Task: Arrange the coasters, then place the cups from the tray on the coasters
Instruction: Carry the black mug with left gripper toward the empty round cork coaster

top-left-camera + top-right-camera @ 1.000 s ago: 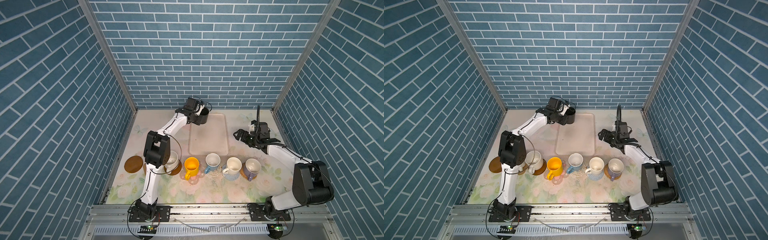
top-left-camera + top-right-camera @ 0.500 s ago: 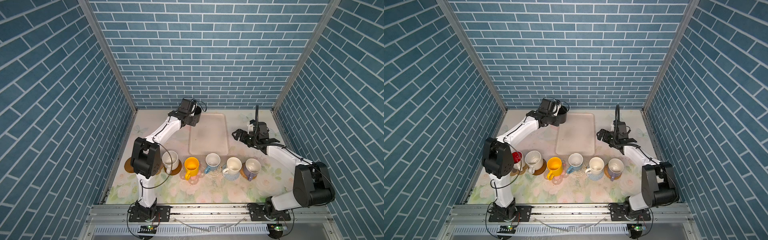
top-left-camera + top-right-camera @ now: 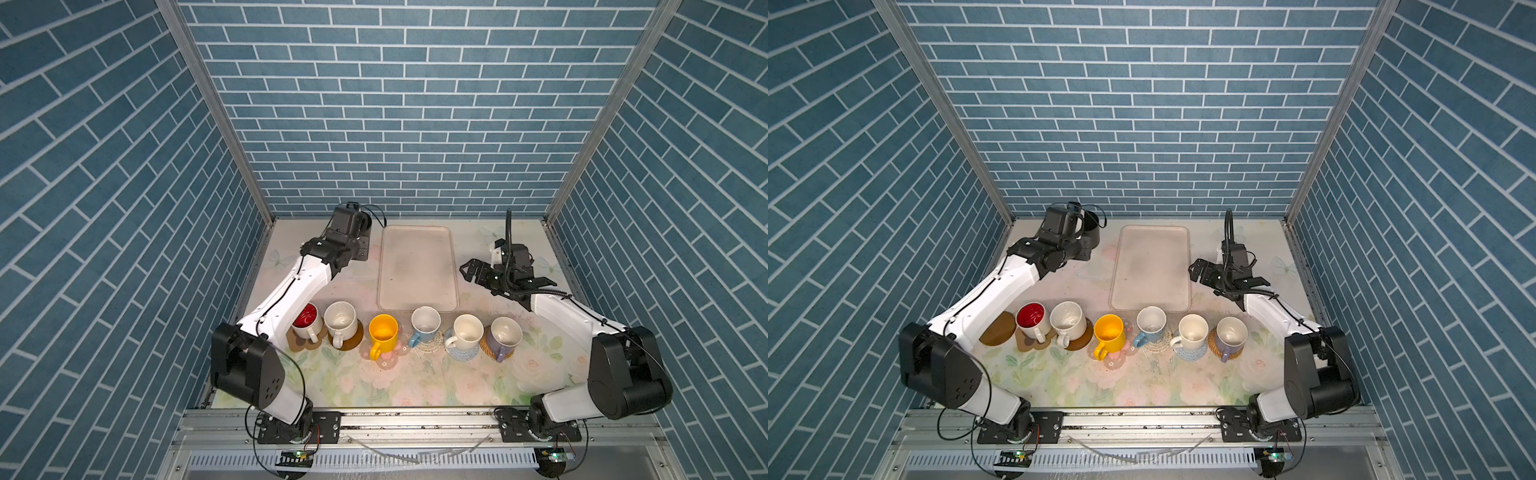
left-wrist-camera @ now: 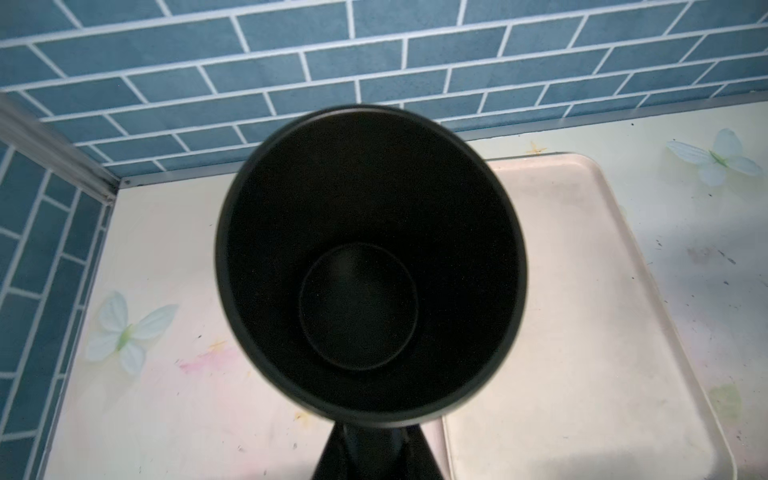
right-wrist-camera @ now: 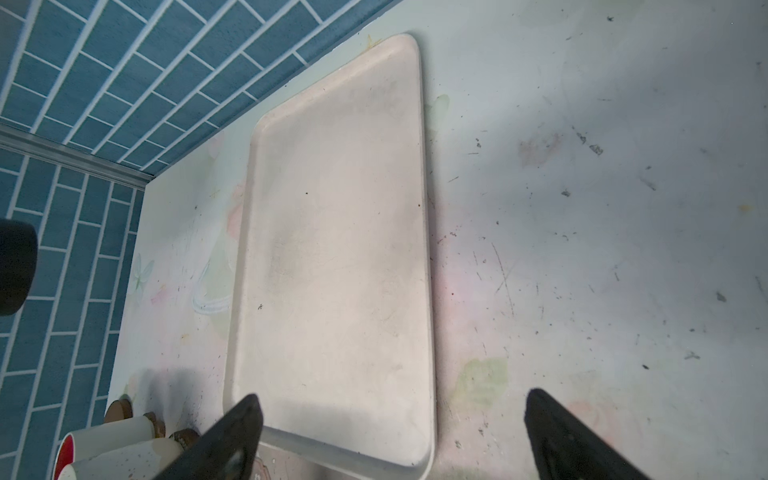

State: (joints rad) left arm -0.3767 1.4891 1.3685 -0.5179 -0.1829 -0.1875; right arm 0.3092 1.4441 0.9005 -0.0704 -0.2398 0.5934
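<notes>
The pale beige rectangular tray lies bare at mid-frame on the table in both top views. Below it six handled ceramic mugs stand upright in a row, each on a mat: the white mug with red inside on the brown paw-shaped coaster, a cream mug on a brown disc coaster, the yellow mug on the pink flower-shaped mat, the light blue mug on the white woven round, a second cream mug on the light blue woven round, and the lavender mug on the tan woven round. A second brown disc lies bare at the row's left end. The black mug is held in the air by the left claw, left of the tray's upper corner
</notes>
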